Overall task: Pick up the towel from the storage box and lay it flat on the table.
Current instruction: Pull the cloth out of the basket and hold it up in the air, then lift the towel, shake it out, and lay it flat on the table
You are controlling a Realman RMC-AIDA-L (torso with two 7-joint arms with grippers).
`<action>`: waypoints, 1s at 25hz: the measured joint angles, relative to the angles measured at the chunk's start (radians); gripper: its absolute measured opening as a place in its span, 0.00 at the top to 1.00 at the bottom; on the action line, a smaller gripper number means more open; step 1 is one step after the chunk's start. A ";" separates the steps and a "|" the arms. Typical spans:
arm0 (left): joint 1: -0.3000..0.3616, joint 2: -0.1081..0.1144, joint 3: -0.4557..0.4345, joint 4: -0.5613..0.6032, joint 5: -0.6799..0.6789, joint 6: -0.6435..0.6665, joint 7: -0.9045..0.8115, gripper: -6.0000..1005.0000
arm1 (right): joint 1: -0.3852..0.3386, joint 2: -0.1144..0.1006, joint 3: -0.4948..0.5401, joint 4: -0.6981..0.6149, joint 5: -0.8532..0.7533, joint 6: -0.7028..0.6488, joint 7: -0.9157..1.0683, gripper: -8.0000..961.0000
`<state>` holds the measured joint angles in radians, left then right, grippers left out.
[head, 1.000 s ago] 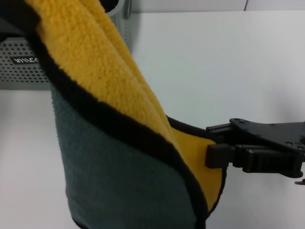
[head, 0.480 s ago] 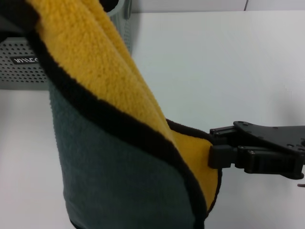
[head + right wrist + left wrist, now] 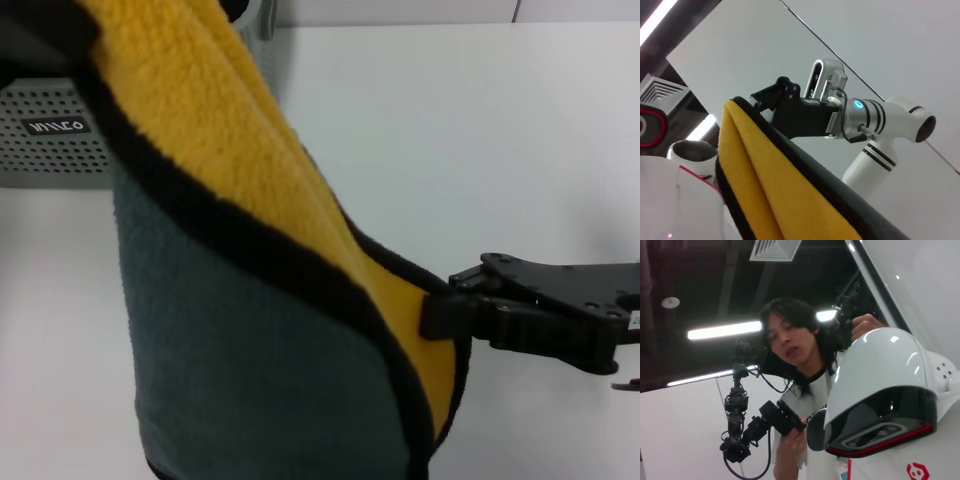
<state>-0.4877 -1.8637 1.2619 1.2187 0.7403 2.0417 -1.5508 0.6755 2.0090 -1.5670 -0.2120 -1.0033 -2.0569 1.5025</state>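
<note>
The fluffy square towel (image 3: pixel 230 300), yellow on one face and dark grey-green on the other with black edge binding, is hanging in the air close to the head camera, clear of the pale grey-green perforated plastic storage box (image 3: pixel 50 130) behind it and above the plain white counter (image 3: pixel 480 150). The left gripper (image 3: pixel 775 97) is pinching the towel's top corner high up. The right gripper (image 3: pixel 440 315) is closing on the lower yellow corner, jaws not yet shut on the bound edge.

Judging from this, the main risk is the thin hold at each corner: if the arms are spreading apart too fast, or pulling unevenly, the binding could slip out of one gripper and the cloth would be dropping in a heap rather than flat. A twist could also be staying in the fold, leaving one face doubled under.

The right wrist view is showing the left gripper clamped over the top edge, which the head view is cutting off. The left wrist view is pointing upward at a person (image 3: pixel 795 370) and the robot's head (image 3: pixel 885 390), showing no towel.
</note>
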 joint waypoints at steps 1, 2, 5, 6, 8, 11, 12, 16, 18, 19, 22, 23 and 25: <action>0.000 -0.001 -0.001 -0.006 0.003 0.000 0.000 0.97 | -0.002 0.000 0.000 0.000 0.000 0.006 -0.003 0.82; 0.000 -0.002 -0.001 -0.013 0.008 0.000 0.001 0.97 | -0.005 0.000 0.000 -0.001 0.000 0.012 -0.007 0.83; 0.001 -0.004 -0.004 -0.047 0.030 0.000 0.013 0.97 | -0.013 -0.003 0.002 -0.003 0.003 0.035 -0.021 0.88; 0.002 -0.005 -0.005 -0.063 0.043 -0.001 0.017 0.97 | -0.017 -0.006 0.004 -0.005 0.005 0.044 -0.026 0.91; 0.008 -0.009 -0.014 -0.099 0.080 -0.002 0.025 0.97 | -0.031 -0.018 0.023 -0.009 0.007 0.071 -0.038 0.96; 0.035 -0.027 -0.062 -0.141 0.184 -0.005 0.029 0.97 | -0.049 -0.040 0.072 -0.023 0.006 0.112 -0.059 0.98; 0.046 -0.037 -0.085 -0.147 0.233 -0.007 0.029 0.97 | -0.059 -0.049 0.089 -0.038 0.005 0.129 -0.063 0.98; 0.093 -0.102 -0.222 -0.152 0.476 -0.011 0.020 0.97 | -0.111 -0.088 0.154 -0.147 0.003 0.207 -0.058 0.98; 0.107 -0.135 -0.306 -0.171 0.582 -0.012 0.021 0.97 | -0.122 -0.100 0.169 -0.209 0.002 0.251 -0.038 0.98; 0.110 -0.147 -0.347 -0.189 0.635 -0.012 0.022 0.97 | -0.124 -0.105 0.173 -0.236 0.002 0.273 -0.027 0.98; 0.107 -0.163 -0.434 -0.261 0.760 -0.044 0.026 0.97 | -0.116 -0.120 0.175 -0.312 -0.008 0.350 0.010 0.98; 0.107 -0.164 -0.447 -0.276 0.786 -0.065 0.026 0.97 | -0.111 -0.125 0.175 -0.341 -0.018 0.373 0.024 0.98; 0.111 -0.165 -0.457 -0.290 0.829 -0.121 0.025 0.97 | -0.101 -0.133 0.176 -0.404 -0.049 0.417 0.059 0.98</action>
<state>-0.3770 -2.0284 0.8051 0.9292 1.5688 1.9207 -1.5260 0.5748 1.8756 -1.3905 -0.6156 -1.0523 -1.6400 1.5616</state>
